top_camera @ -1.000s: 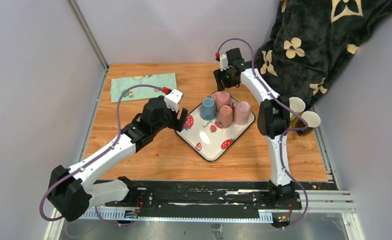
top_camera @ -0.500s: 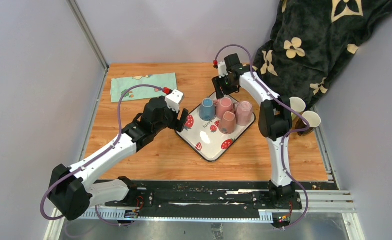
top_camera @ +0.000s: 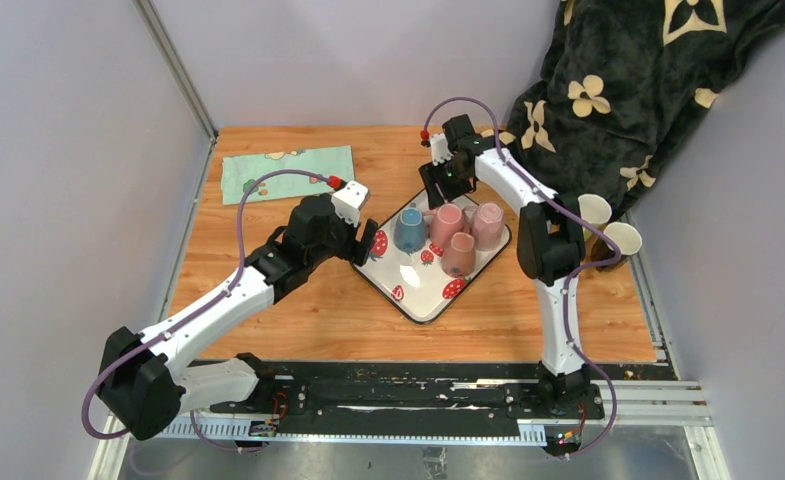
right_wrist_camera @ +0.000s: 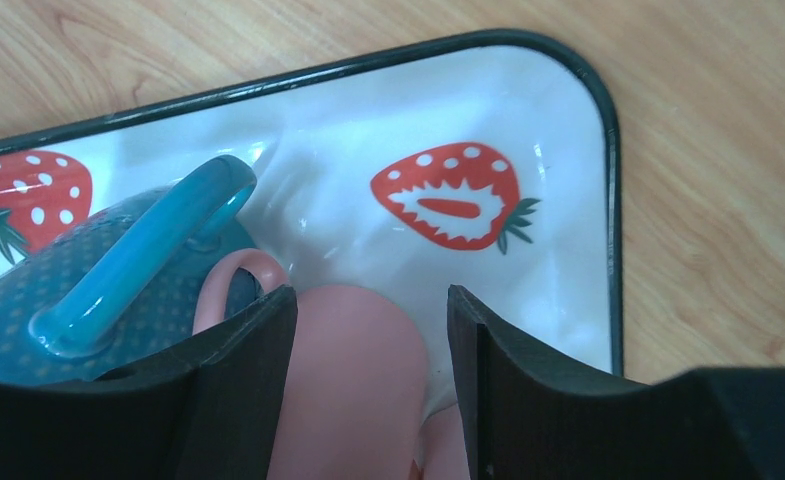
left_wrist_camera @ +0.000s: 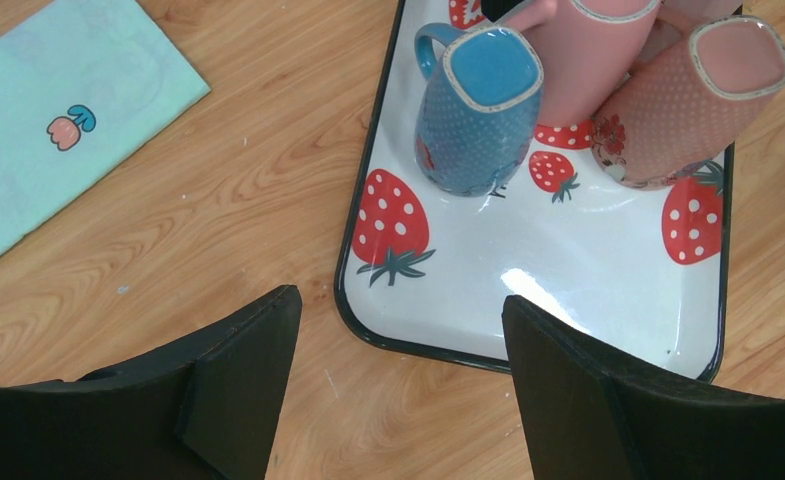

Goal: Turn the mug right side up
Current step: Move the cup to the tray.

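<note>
A white strawberry tray (top_camera: 409, 281) carries several upside-down mugs: a blue mug (top_camera: 409, 230), two pink mugs (top_camera: 449, 222) (top_camera: 486, 224) and a salmon dotted mug (top_camera: 458, 254). My right gripper (top_camera: 438, 183) hangs at the tray's far corner, open, its fingers astride a pink mug (right_wrist_camera: 353, 380); tray shows between that mug and the right finger. The blue mug (right_wrist_camera: 28, 285) lies just left of it. My left gripper (left_wrist_camera: 400, 300) is open and empty over the tray's near-left rim (left_wrist_camera: 363, 215), short of the blue mug (left_wrist_camera: 478, 105).
A green patterned cloth (top_camera: 286, 172) lies at the back left. A dark flowered blanket (top_camera: 628, 90) drapes over the back right corner, with two paper cups (top_camera: 608, 228) below it by the right rail. Grey walls close in both sides.
My right gripper has come down and toward me from behind the tray onto the mugs. The mugs have slid nearer on the tray. The left arm has barely moved.
</note>
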